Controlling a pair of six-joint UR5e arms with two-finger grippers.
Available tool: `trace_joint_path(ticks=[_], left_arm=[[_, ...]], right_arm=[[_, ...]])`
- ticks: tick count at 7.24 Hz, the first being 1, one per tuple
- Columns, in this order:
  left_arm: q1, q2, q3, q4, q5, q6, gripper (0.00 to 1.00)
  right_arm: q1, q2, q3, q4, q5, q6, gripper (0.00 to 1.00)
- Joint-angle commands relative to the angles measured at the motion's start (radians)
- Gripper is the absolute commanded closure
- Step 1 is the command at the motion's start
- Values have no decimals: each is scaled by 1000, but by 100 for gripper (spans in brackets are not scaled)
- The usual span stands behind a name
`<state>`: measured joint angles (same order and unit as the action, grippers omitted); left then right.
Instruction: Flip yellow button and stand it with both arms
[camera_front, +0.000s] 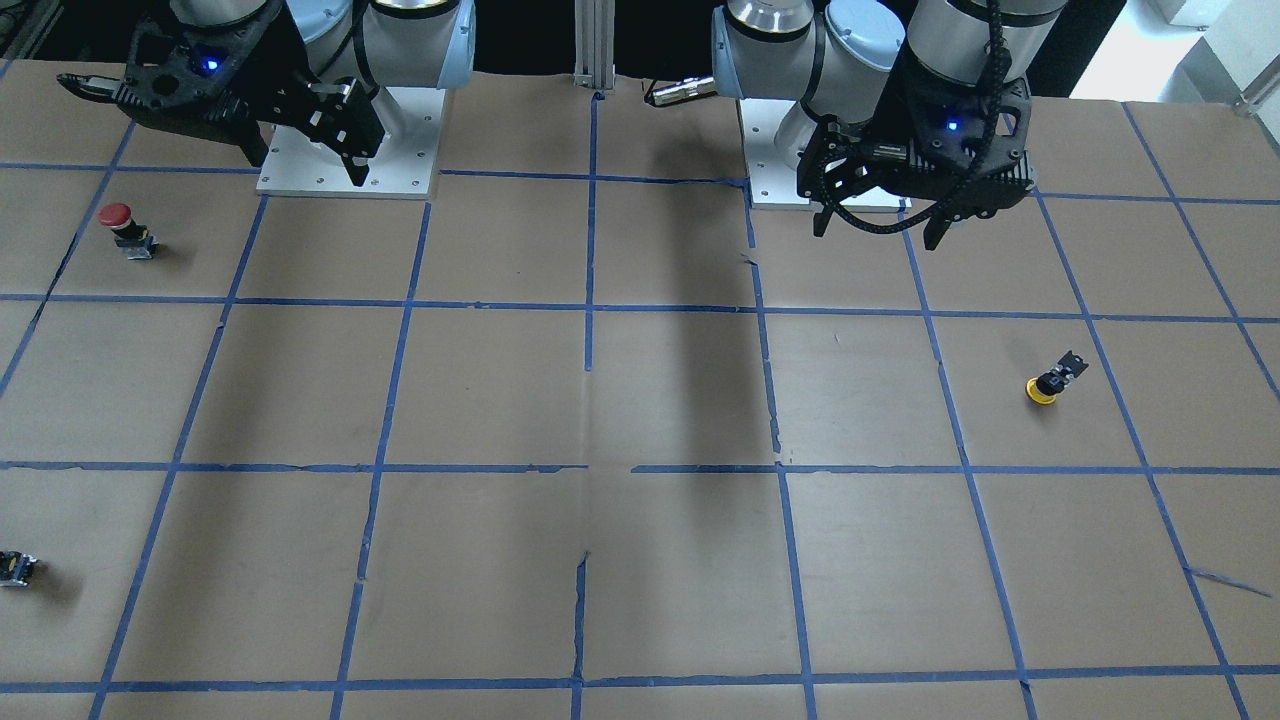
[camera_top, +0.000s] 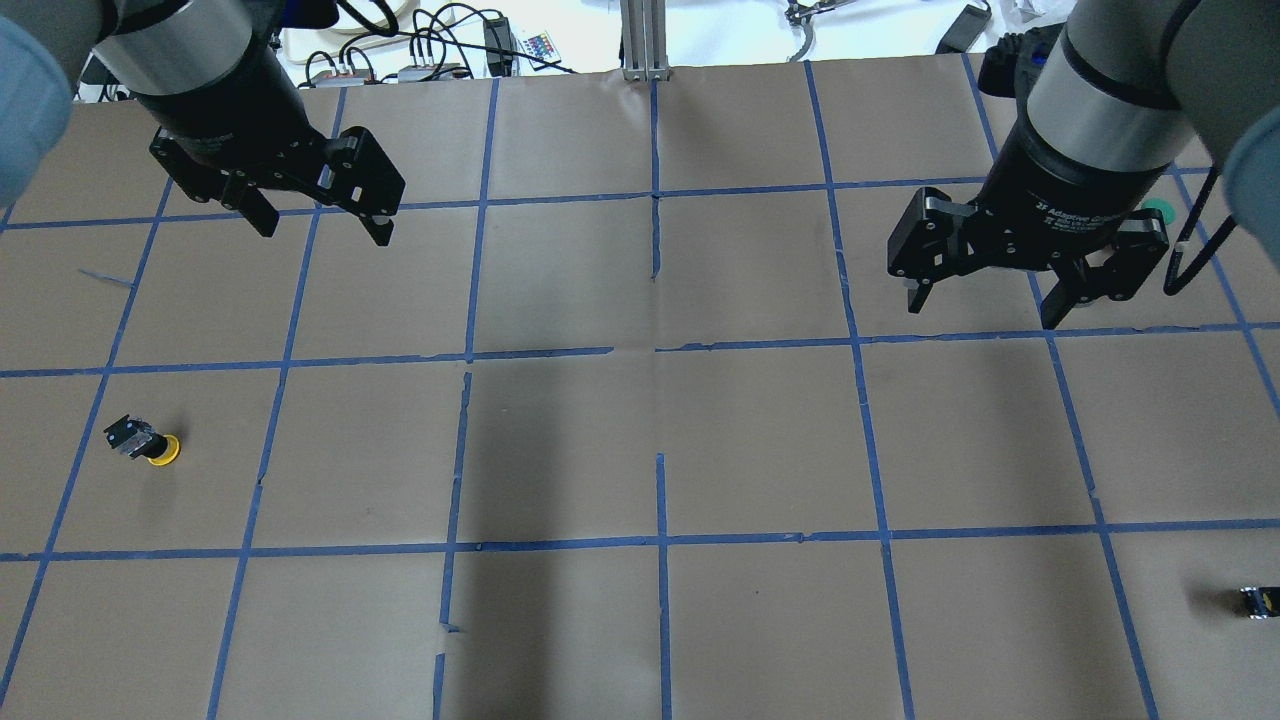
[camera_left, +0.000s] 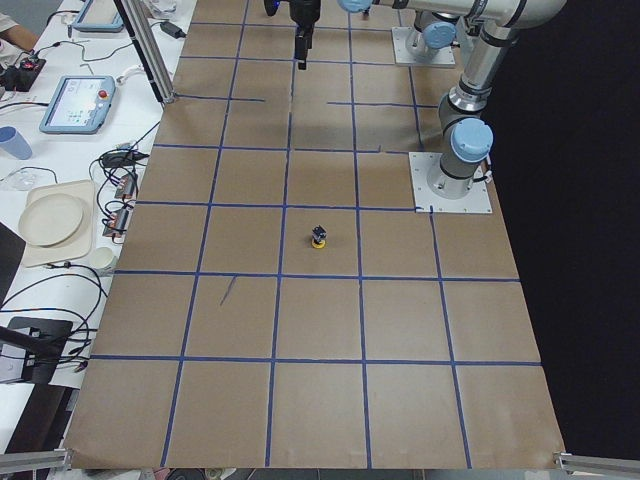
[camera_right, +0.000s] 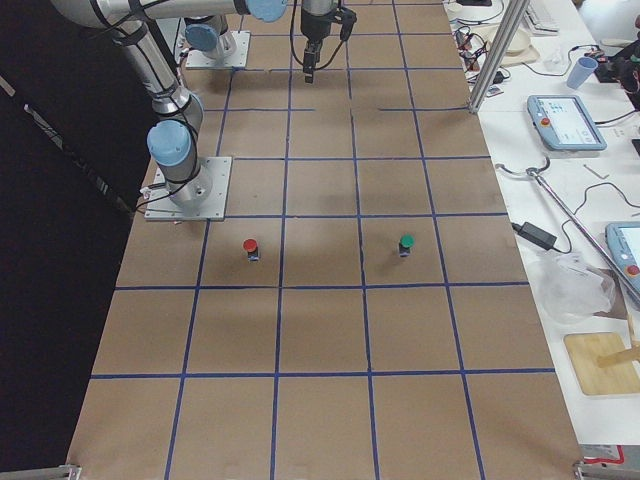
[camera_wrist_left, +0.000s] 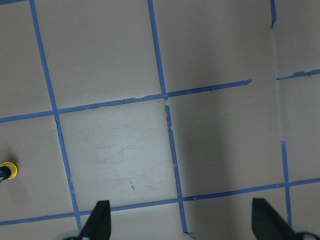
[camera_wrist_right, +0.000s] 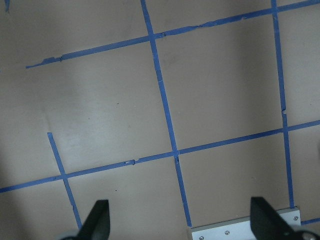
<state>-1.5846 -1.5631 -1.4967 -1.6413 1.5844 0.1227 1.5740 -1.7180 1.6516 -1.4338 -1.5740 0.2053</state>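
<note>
Yellow button (camera_front: 1052, 381) cap-down on desk (camera_front: 680, 560), needs flipping; my left end effector (camera_top: 322, 228), right end effector (camera_top: 985, 308) spread wide, empty, aloft.

Target button (camera_top: 150, 445) sits on the table (camera_top: 760, 450) far out on the robot's left, seemingly cap-down. Left gripper (camera_top: 325, 233) hangs inboard of it, right gripper (camera_top: 985, 312) well apart opposite. Second button (camera_front: 125, 228) stands near the right arm's base.

Overhead and front cameras face oppositely, sharing the yellow button (camera_top: 147, 443).
</note>
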Motion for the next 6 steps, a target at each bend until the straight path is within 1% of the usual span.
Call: trace_joint_path(ticks=[1, 3, 4, 5, 6], left_arm=[[0, 2, -2, 0, 2, 0, 0], [2, 6, -14, -3, 0, 2, 0], [9, 6, -16, -9, 2, 36, 0], [41, 6, -17, -9, 5, 158, 0], [95, 6, -17, -18, 6, 229, 0]], right_arm=[[0, 0, 0, 1, -3, -1, 0], [0, 0, -1, 0, 0, 0, 0], [0, 0, -1, 0, 0, 0, 0], [0, 0, -1, 0, 0, -1, 0], [0, 0, -1, 0, -3, -1, 0]])
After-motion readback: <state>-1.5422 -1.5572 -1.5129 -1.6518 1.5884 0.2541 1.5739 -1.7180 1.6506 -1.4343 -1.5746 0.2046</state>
